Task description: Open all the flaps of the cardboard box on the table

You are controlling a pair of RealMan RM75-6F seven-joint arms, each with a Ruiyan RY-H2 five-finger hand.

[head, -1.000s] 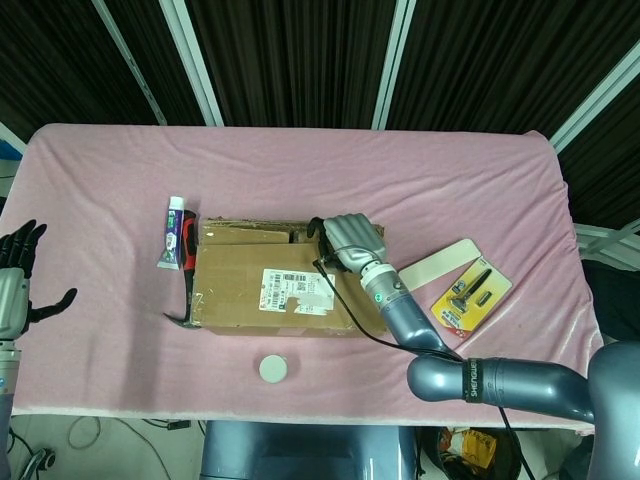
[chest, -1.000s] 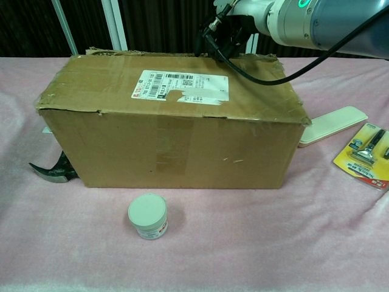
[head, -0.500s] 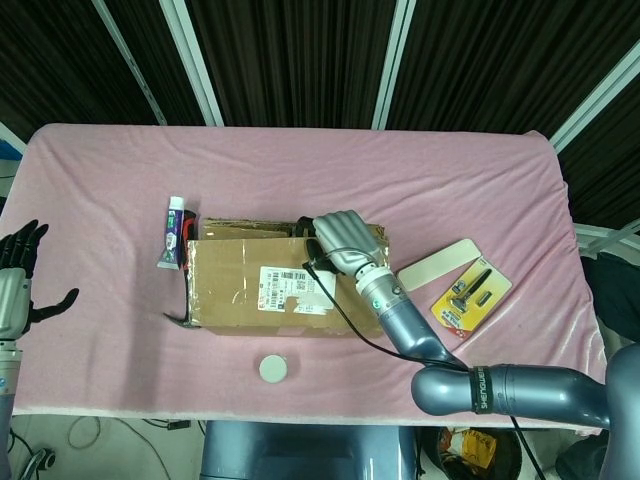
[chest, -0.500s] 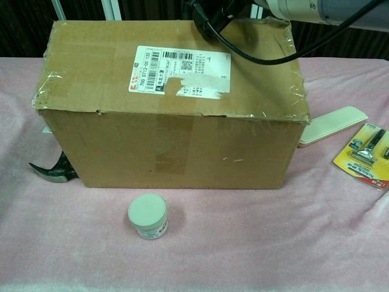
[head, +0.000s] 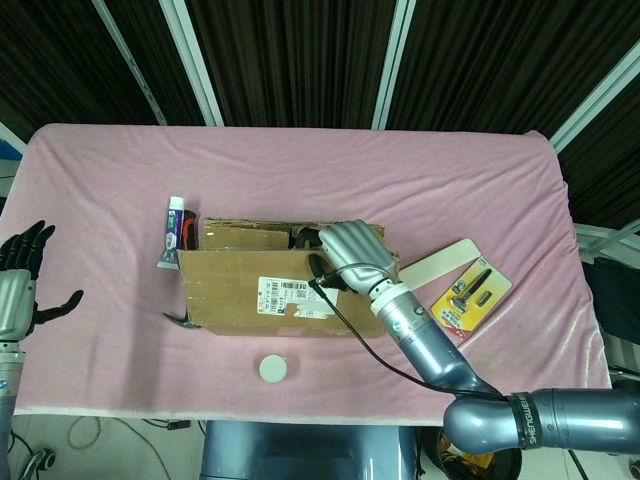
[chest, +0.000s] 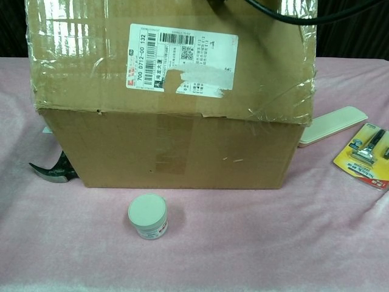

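Pink table (head: 480, 190): right hand (head: 357, 257) grips raised front flap (chest: 170, 58) of cardboard box (head: 285, 280); left hand (head: 20, 290) open, empty, well apart.

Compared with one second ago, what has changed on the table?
The right robot hand has swung the cardboard box's labelled front flap up, from lying almost flat to tilted partway up. The left robot hand stayed open at the table edge; the small jar, hammer and razor pack did not move.
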